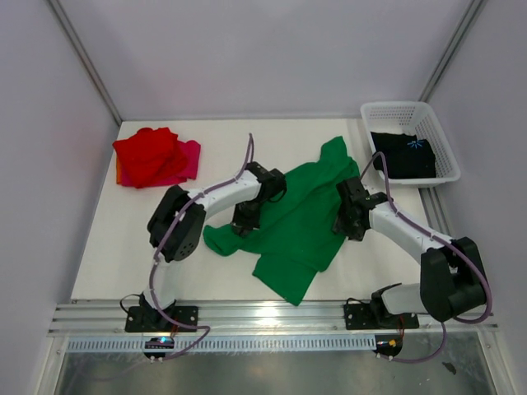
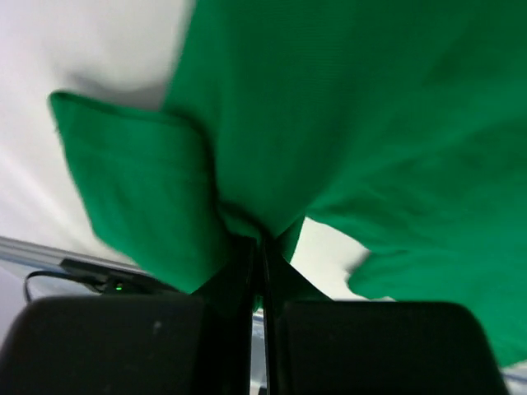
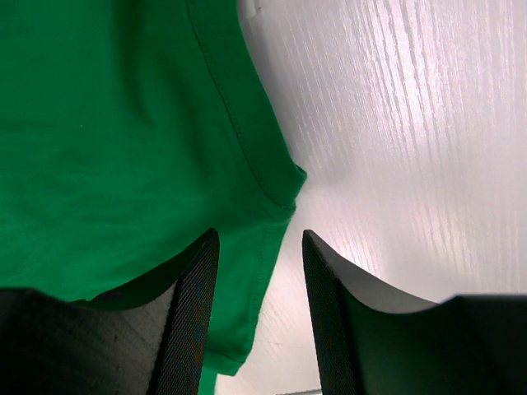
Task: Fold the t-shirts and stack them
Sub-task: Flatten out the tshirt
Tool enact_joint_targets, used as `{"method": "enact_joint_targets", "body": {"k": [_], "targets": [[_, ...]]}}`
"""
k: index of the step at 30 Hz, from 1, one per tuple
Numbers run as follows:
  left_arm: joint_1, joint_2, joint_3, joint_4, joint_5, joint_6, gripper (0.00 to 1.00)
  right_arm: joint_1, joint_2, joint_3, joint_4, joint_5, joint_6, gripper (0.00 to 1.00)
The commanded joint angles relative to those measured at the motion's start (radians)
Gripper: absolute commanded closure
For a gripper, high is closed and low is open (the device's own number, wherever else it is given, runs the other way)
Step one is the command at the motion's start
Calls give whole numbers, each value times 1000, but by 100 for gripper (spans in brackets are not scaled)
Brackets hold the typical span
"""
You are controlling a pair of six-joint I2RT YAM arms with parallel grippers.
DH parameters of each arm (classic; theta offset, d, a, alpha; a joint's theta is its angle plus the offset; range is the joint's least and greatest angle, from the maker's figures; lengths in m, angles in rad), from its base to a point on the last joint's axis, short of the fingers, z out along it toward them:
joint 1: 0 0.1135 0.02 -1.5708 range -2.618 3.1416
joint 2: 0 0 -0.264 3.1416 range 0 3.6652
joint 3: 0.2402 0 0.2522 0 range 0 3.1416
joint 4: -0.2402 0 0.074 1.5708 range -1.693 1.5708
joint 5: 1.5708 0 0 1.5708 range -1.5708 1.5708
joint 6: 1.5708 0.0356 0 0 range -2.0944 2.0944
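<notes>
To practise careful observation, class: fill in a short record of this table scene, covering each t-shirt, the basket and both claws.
green t-shirt: spread out, crumpled, mid-table
left claw: shut, pinching a bunch of the green t-shirt
right claw: open, straddling the green t-shirt's edge
red t-shirt: folded, lying on the pink t-shirt, far left
black t-shirt: inside the white basket, far right

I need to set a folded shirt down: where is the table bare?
Bare: the far strip of table between the red and pink pile and the basket, and the near-left corner beside the left arm. Crowded: the middle, where the green shirt lies between that arm and the right arm.
</notes>
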Motion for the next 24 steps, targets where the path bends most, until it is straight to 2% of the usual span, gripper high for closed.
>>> {"method": "enact_joint_targets", "body": {"k": [1,4,12,15,16,19,20,24], "targets": [[-74,34,-4,35,267,36,100,-3,32,63,15,13,-16,50],[-102,52,-3,65,428,59,100,-3,41,70,26,19,-21,50],[-136,136,114,55,556,70,97,-3,123,138,54,-16,-9,50],[-147,166,223,27,479,53,93,-3,144,165,63,-36,2,50],[-147,166,243,1,408,47,91,-4,147,168,63,-38,2,50],[-147,158,292,-47,313,36,82,-3,146,173,67,-33,-6,50],[-147,153,301,-66,256,36,74,-3,144,167,72,-30,-9,50],[-147,138,338,-119,140,18,63,-3,137,144,95,-45,-18,50]]}}
